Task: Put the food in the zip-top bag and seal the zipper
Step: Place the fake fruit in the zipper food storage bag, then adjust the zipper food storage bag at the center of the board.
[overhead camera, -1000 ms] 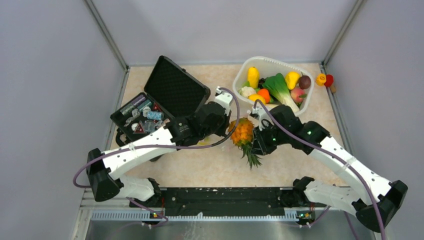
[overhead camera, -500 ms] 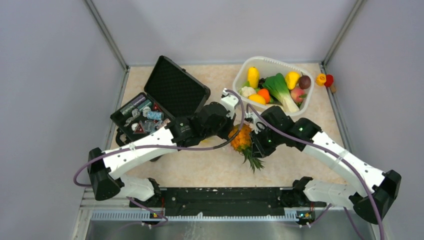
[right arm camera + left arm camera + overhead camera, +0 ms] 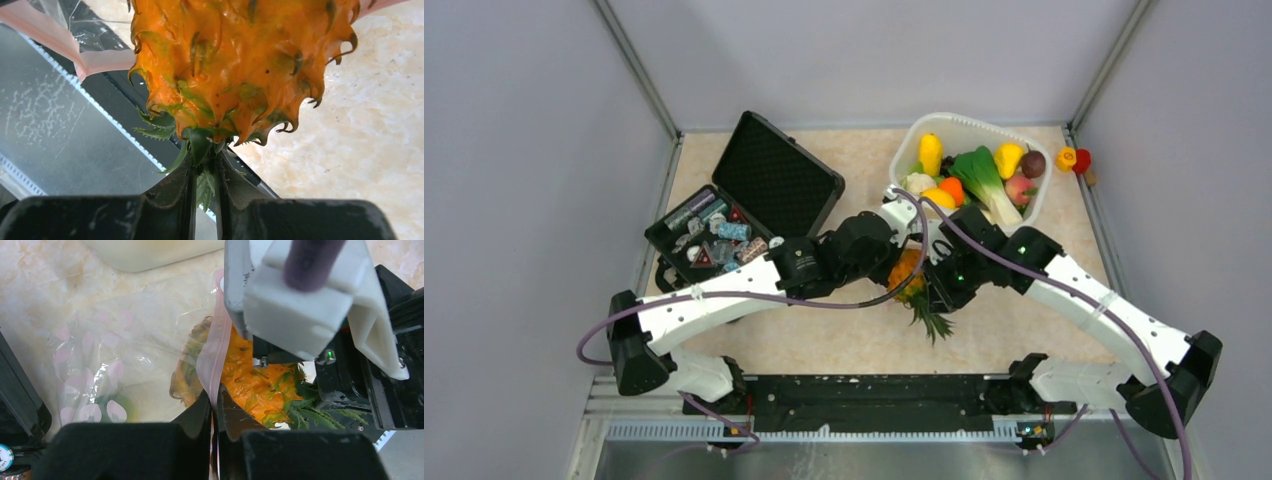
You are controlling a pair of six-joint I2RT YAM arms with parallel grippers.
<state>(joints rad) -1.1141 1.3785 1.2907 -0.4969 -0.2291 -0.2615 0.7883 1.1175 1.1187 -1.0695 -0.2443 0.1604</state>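
Tool one, left gripper [image 3: 214, 407]: jaws pinched together on the zipper [image 3: 216, 352], whose pink strip rises from between the fingertips.

Tool two, right gripper [image 3: 204, 172]: jaws closed on the green crown leaves of the pineapple [image 3: 240, 65]. The orange body points away from the wrist camera and is cut off at the top of that view.

Zip-top bag [image 3: 125, 340]: clear crinkled film with pale pink blotches, held up by its zipper above the table [image 3: 844, 340], just on the near side of the white tub [image 3: 964, 124]. From above it is almost wholly hidden under the two wrists. A greenish smudge behind the film cannot be identified.

Pineapple, position: at the bag's mouth on the near side of the tub. The strip crosses in front of the pineapple, and a brownish part shows through the film beyond it. How far inside it sits cannot be told, as the right wrist's white housing covers its upper part. From above part of the orange body and most of the leaves show.

Tub contents: green leafy stalk [image 3: 982, 178], cauliflower [image 3: 918, 183], peach [image 3: 1019, 188], dark plum [image 3: 1033, 163] and yellow and orange pieces, overlapping.

Outside the tub, right of it: two small pieces [image 3: 1073, 159], yellow-orange and red, too small to name.

Left of the tub: open black case [image 3: 774, 180], with small, unclear contents.
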